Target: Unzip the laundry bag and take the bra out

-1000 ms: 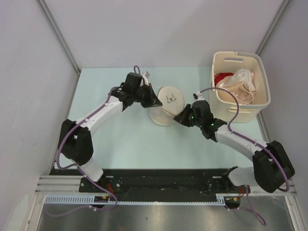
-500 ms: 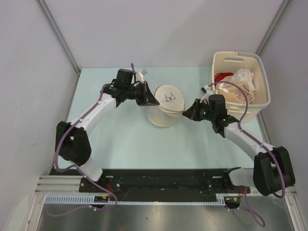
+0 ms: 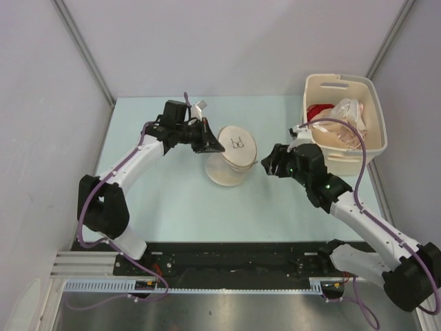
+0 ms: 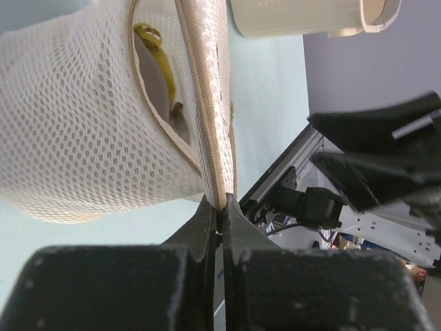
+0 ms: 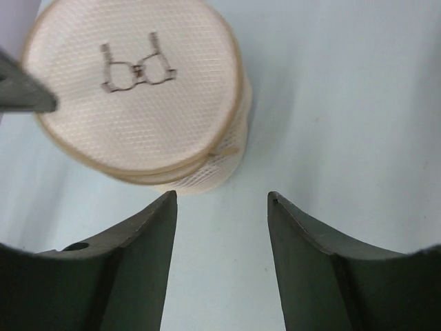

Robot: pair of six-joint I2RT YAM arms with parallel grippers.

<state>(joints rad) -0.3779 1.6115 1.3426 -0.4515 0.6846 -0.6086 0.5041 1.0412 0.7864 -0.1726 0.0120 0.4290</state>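
Note:
The laundry bag [image 3: 233, 157] is a round cream mesh pouch with a small black print on its raised lid, in the middle of the table. My left gripper [image 3: 215, 147] is shut on the zip rim at the bag's left side [image 4: 220, 203]. In the left wrist view the bag [image 4: 83, 138] gapes open, and a strip of the mustard-yellow bra [image 4: 162, 62] shows inside. My right gripper [image 3: 265, 165] is open just right of the bag, not touching it. In the right wrist view its jaws [image 5: 220, 200] stand wide over bare table, with the bag [image 5: 138, 89] beyond them.
A cream plastic basket [image 3: 331, 160] stands at the back right, close behind my right arm. It holds a pale pink-white garment [image 3: 348, 117] and a red cloth [image 3: 317, 112]. Grey walls close in the pale blue table on the left, back and right.
My right gripper was shut at the bag's right edge, drew to the right, and has now opened and let go. My left gripper has shifted slightly left, still holding the rim.

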